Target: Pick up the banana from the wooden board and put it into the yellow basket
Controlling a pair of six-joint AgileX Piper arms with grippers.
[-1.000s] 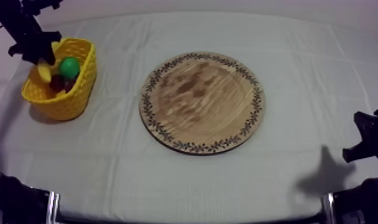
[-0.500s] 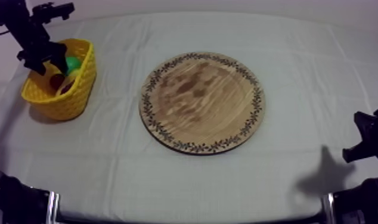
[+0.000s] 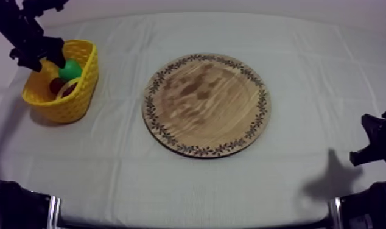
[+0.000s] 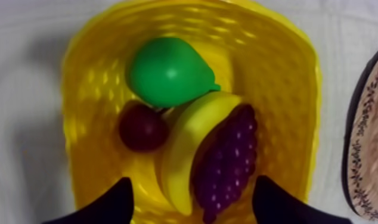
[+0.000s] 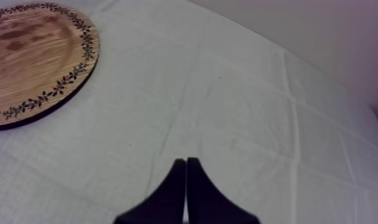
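**Over the yellow basket (image 3: 80,105), left gripper (image 4: 194,202) open, banana (image 4: 182,152) inside**

At the far left corner of the table (image 3: 171,189) we hold our left gripper (image 3: 46,59) above the yellow basket (image 4: 290,56). Its two black fingers (image 4: 111,205) are spread wide, with nothing between them. Below that gap the banana lies in the basket, free of both fingers. It curves between the bunch of grapes (image 4: 230,158), which leans against it, and the small red fruit (image 4: 142,127) just beside it. The green pear (image 4: 167,71) sits past the banana's far end, close to the red fruit and near the basket wall. From above we see the pear (image 3: 69,69) just beside the left gripper and a pale curve of the banana (image 3: 66,90) near the basket's rim.

The round wooden board (image 3: 206,103) lies at mid-table, well apart from the basket. Its patterned rim (image 4: 370,149) edges into the left wrist view.

Our right gripper (image 5: 185,179) sits low at the table's right side (image 3: 369,146). Its fingers are pressed together in a narrow wedge, gripping nothing, over the grey-white cloth (image 5: 227,119) near the board (image 5: 30,59).
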